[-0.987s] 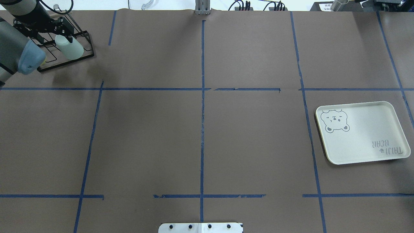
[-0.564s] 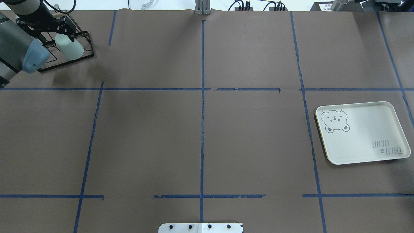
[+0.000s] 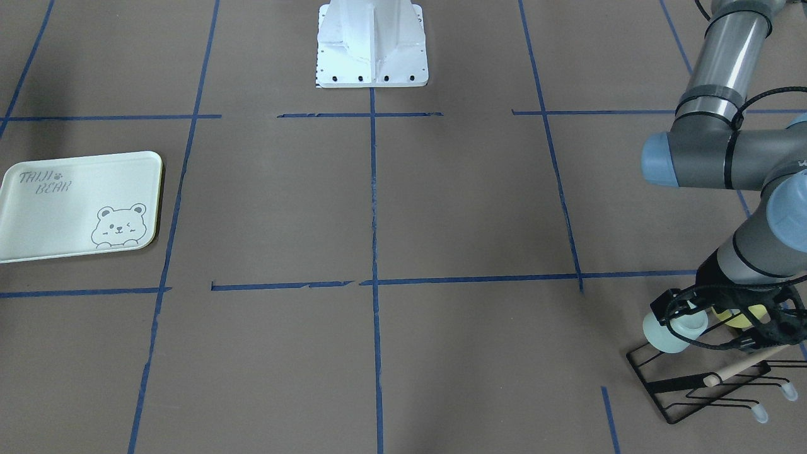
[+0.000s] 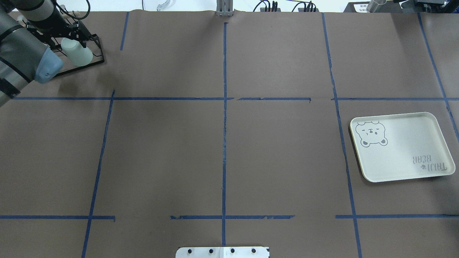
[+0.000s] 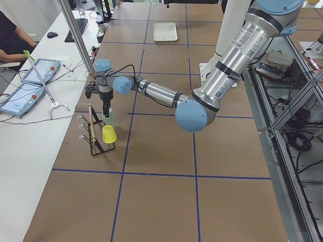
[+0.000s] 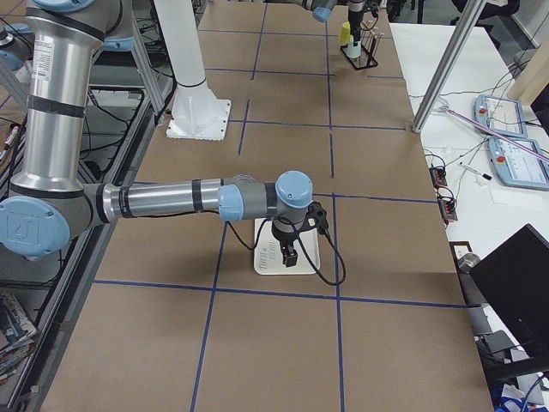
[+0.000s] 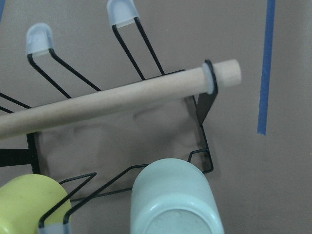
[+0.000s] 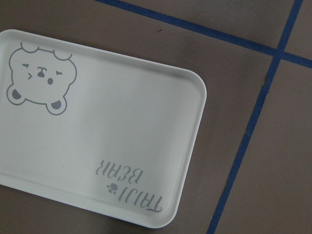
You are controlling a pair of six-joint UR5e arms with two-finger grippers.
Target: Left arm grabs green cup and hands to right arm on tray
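Observation:
The green cup (image 4: pixel 77 52) rests tilted on a black wire rack (image 4: pixel 96 60) at the table's far left corner. It also shows in the front view (image 3: pixel 668 333) and close under the left wrist camera (image 7: pixel 175 202). My left gripper (image 4: pixel 74 38) is down over the cup's upper end and looks open, with fingers beside the cup. The tray (image 4: pixel 401 148) lies flat and bare at the right, and fills the right wrist view (image 8: pixel 112 131). My right gripper (image 6: pixel 288 254) hangs over the tray and shows only in the right side view, so I cannot tell whether it is open or closed.
A yellow cup (image 7: pixel 27 204) sits on the same rack beside the green one, mostly behind my left wrist in the front view (image 3: pixel 747 315). A wooden dowel (image 7: pixel 122 100) lies across the rack. Blue tape lines cross the brown table. The robot's white base (image 3: pixel 372 47) stands at the middle of the table's near edge.
My left arm's elbow has swung towards the table's middle and the wrist has shifted slightly to the right. The green cup has stayed on the rack. The tray has not moved.

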